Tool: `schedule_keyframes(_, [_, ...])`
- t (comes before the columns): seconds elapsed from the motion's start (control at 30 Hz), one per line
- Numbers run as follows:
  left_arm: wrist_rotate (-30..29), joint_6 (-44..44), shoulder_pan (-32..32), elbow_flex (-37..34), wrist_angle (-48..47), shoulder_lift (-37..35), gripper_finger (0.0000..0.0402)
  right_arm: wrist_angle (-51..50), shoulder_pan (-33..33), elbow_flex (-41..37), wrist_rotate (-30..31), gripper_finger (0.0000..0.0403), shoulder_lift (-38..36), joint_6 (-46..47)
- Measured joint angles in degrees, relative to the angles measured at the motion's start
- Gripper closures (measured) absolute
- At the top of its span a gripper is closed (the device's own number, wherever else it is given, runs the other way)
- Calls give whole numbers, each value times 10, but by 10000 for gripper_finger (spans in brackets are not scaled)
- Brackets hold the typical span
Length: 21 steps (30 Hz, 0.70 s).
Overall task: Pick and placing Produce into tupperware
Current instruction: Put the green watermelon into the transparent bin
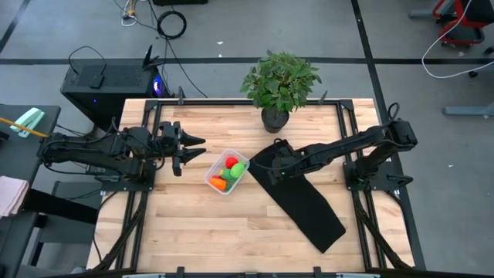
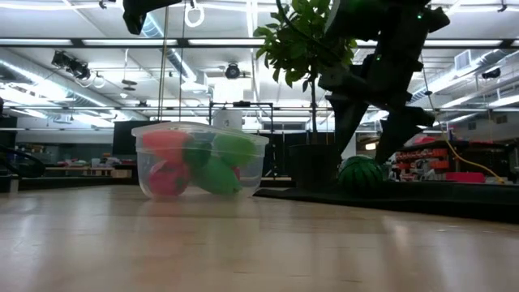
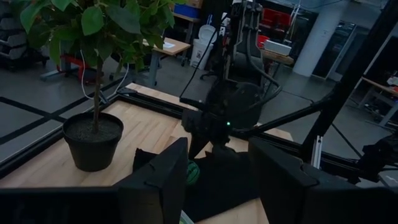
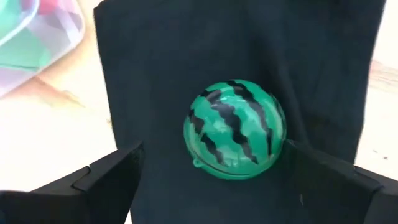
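right gripper [image 4: 211, 180]: jaws apart, straddling the toy watermelon [image 4: 234, 129], not clamped on it
toy watermelon: on the black mat [image 1: 305, 202], just beside the tupperware [image 1: 227, 172]
tupperware: on the bench [image 1: 201, 232], holding red, green and orange produce [image 1: 231, 171]
left gripper [image 1: 194, 148]: jaws apart, above the bench beside the tupperware
potted plant [image 1: 279, 86]: far edge

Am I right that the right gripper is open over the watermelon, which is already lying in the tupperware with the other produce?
Not quite: the watermelon lies on the black mat, outside the tupperware, as the right wrist view shows. The right gripper is indeed open around it.
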Motion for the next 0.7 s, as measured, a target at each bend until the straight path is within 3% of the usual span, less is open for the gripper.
schedule_keyframes(0.7, [0, -1, 0, 0, 0, 0, 226, 25, -21, 1, 3, 19, 45, -2])
